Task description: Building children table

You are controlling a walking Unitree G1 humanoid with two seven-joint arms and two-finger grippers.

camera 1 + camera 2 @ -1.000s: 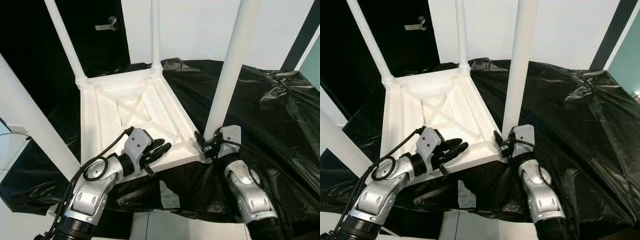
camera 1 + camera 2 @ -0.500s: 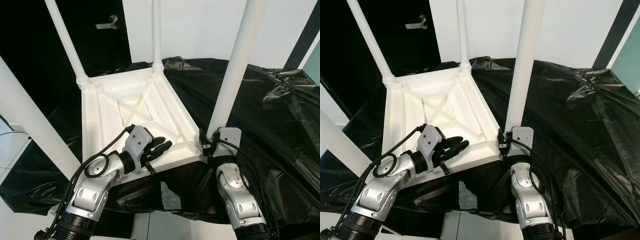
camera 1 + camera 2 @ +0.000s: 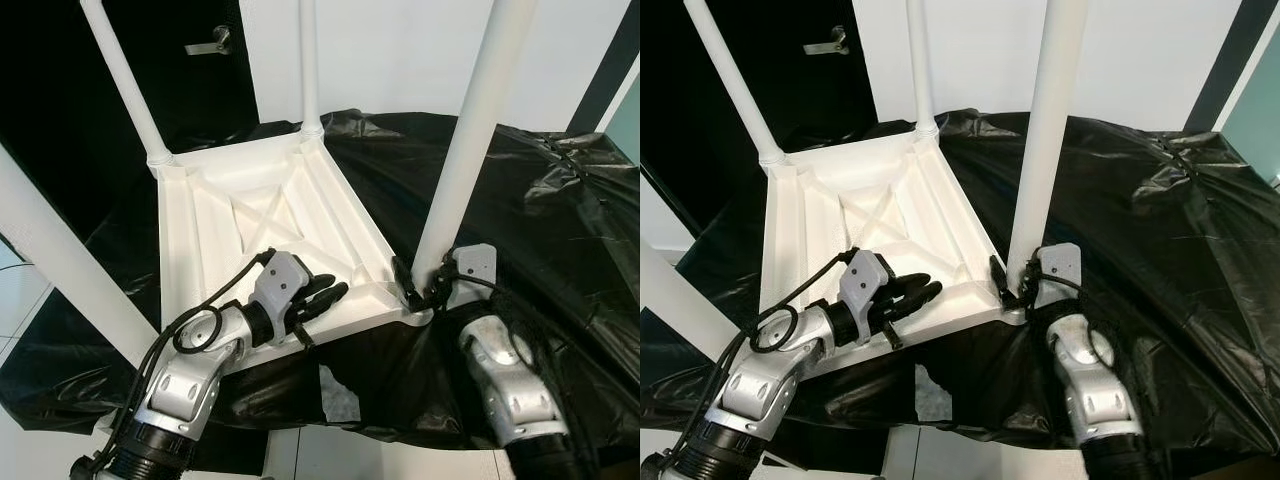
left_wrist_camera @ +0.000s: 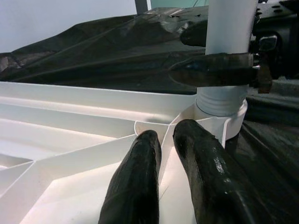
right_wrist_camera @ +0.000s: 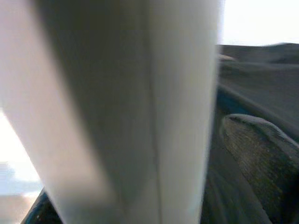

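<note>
- The white table top (image 3: 270, 235) is lying upside down on black sheeting (image 3: 540, 210), its legs pointing straight up.
- The near-right leg (image 3: 465, 150) has the right gripper's open fingers around its base.
- The left gripper (image 3: 320, 300), fingers (image 4: 140, 186) together, is being held above the top's ribbed underside, just beside that leg's socket.

No readable text, labels, brands, numbers or signs anywhere in these views.
</note>
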